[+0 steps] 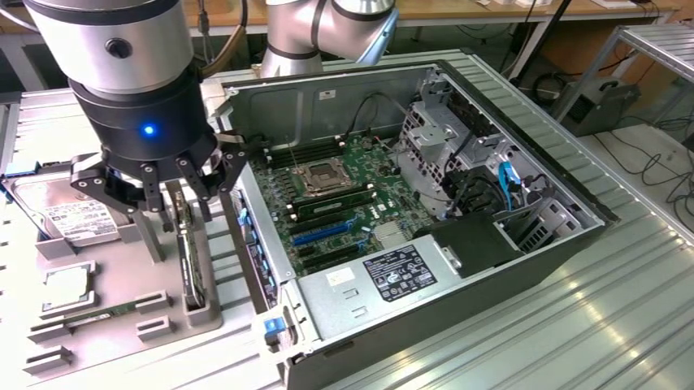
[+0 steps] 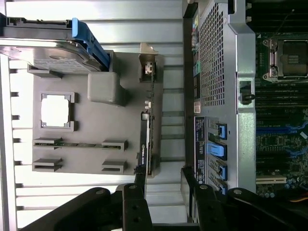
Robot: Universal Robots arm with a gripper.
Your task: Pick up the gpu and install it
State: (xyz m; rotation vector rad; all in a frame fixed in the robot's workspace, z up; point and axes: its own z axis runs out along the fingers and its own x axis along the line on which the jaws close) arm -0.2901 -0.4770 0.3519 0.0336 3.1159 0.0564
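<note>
The gpu (image 1: 192, 262) stands on its long edge in a slot of the grey holder tray (image 1: 114, 268), to the exterior view's left of the open computer case (image 1: 564, 244). In the wrist view the gpu (image 2: 146, 144) is a thin dark strip, with its silver bracket (image 2: 148, 65) at the end farthest from my fingers. My gripper (image 1: 162, 191) hangs just above the card, open, with its black fingers (image 1: 233, 171) spread and nothing between them. The wrist view has my gripper (image 2: 163, 207) straddling the card's near end.
The tray also carries a hard drive (image 1: 65, 215), a processor chip (image 1: 67, 288) and a memory stick (image 1: 103, 315). Inside the case lies the motherboard (image 1: 336, 207) with blue expansion slots (image 1: 320, 233). The case's metal side wall (image 2: 219, 57) stands close beside the card.
</note>
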